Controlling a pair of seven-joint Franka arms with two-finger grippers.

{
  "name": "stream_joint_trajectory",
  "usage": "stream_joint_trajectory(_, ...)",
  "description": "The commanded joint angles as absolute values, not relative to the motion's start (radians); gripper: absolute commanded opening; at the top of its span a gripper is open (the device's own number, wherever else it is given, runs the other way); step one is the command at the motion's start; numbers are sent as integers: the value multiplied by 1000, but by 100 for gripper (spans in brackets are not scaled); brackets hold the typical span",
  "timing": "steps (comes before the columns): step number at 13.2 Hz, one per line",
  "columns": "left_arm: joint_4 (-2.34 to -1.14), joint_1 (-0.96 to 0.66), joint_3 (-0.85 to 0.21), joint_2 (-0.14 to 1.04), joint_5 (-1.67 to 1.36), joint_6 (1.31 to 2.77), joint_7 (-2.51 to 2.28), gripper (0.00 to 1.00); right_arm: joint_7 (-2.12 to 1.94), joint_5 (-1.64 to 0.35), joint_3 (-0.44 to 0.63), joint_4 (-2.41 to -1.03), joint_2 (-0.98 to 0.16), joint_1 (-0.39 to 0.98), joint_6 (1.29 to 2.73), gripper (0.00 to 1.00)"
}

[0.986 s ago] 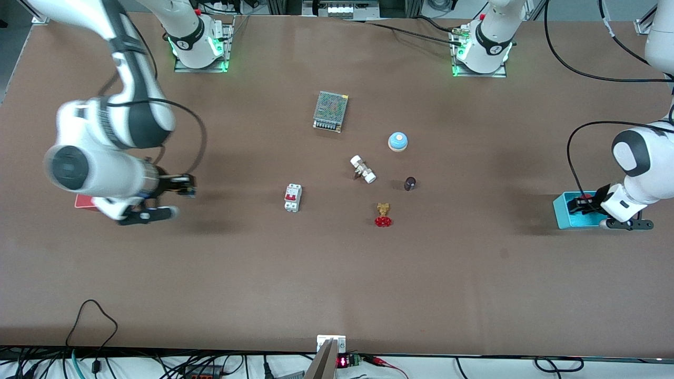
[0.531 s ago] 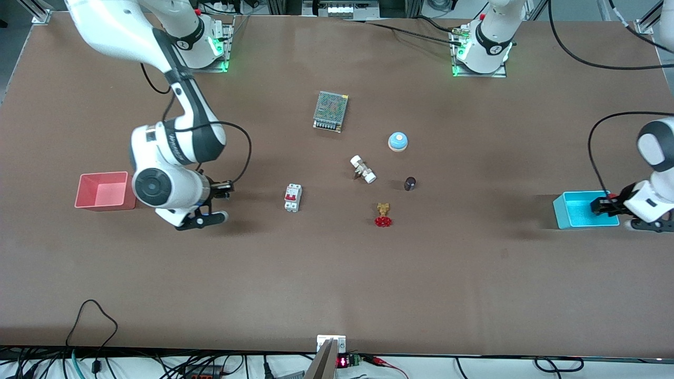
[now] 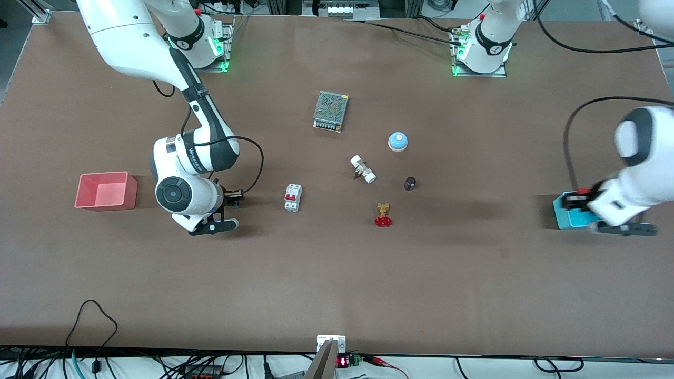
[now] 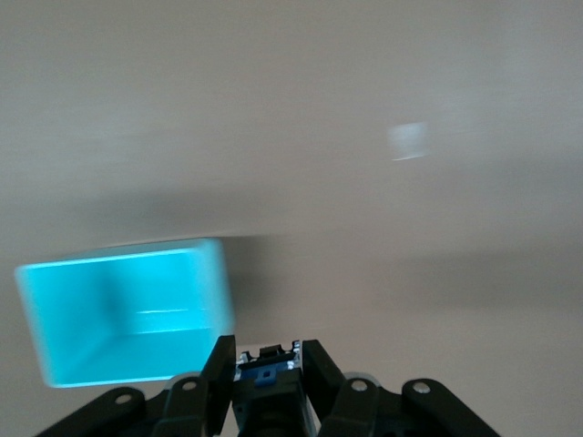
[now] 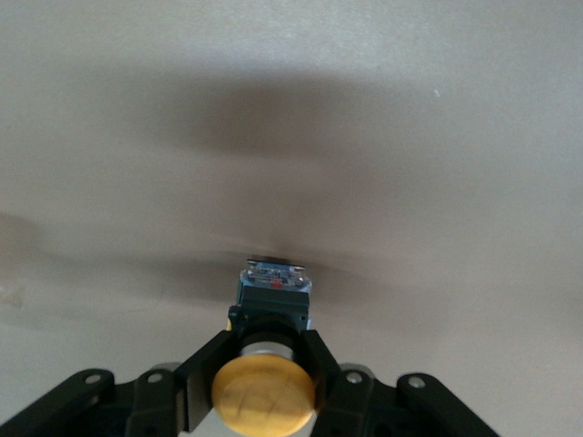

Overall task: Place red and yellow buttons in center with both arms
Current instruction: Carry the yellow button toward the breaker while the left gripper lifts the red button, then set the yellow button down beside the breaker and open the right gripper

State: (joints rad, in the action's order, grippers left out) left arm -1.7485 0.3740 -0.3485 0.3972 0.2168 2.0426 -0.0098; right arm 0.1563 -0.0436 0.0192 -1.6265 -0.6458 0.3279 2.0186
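Over bare tabletop (image 3: 337,284) between the red bin (image 3: 105,190) and the white circuit breaker (image 3: 293,197), the right gripper (image 3: 229,209) hangs low in the front view, and the left gripper (image 3: 579,202) is over the blue bin (image 3: 562,213) at the left arm's end, a red cap visible at its tip. Toward the middle from the right gripper lie one breaker, one meshed power supply (image 3: 330,111), one white fitting (image 3: 363,169), one blue dome (image 3: 398,141), one dark knob (image 3: 409,183) and one brass valve with red handwheel (image 3: 383,215); there are two bins in all. From the left wrist view, the fingers (image 4: 219,373) are closed on the dark body of the red button (image 4: 266,369), with the blue bin just beside and below them. From the right wrist view, the fingers (image 5: 196,382) pinch the yellow button (image 5: 264,387), its cap toward the camera and its body pointing out over plain table. Two buttons, each carried by one arm: this looks like the transport step. Next the left arm needs to travel toward the centre, pick a free patch clear of the six loose parts, lower, and only then release.
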Motion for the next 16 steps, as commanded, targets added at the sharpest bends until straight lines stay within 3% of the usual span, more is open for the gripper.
stream_joint_trajectory(1, -1752, 240, -359, 406, 244, 2019, -154, 29, 195, -63, 31, -1617, -657, 354, 2028, 31)
stream_joint_trajectory(6, -1750, 72, -359, 520, 244, 2098, -380, 29, 181, -60, 29, -1618, -673, 356, 2037, 37)
stream_joint_trajectory(7, -1756, 60, -359, 544, 244, 2105, -391, 29, 181, -61, 31, -1618, -675, 356, 2037, 49)
stream_joint_trajectory(9, -1790, 45, -359, 555, 239, 2123, -417, 29, 181, -61, 31, -1618, -673, 354, 2037, 88)
stream_joint_trajectory(10, -1822, 44, -359, 555, 238, 2169, -434, 29, 181, -61, 31, -1617, -670, 354, 2036, 100)
stream_joint_trajectory(12, -1888, 44, -373, 552, 238, 2253, -463, 29, 195, -63, 31, -1615, -655, 357, 2033, 100)
stream_joint_trajectory(16, -1968, 57, -373, 552, 236, 2362, -469, 30, 183, -63, 32, -1612, -519, 356, 2002, 100)
